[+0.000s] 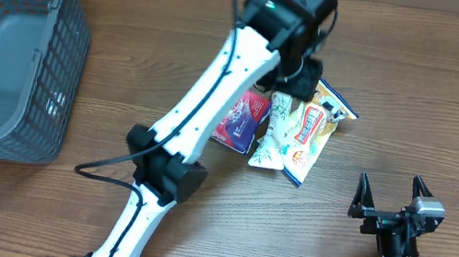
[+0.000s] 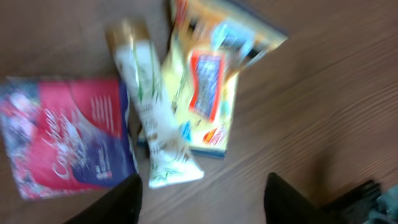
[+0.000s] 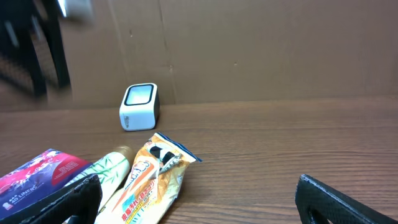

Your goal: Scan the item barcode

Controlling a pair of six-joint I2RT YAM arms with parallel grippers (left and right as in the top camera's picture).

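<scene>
On the tabletop, a red packet, a white-and-green packet and a yellow packet lie touching side by side. The left claw hangs above them, released and empty. The right claw rests well apart, spread wide, holding nothing.

basket: grey mesh, far left | table: brown wood

your wooden table holds a grey basket at left, a red pouch, white-green packet and yellow packet touching, and a white scanner.
</scene>
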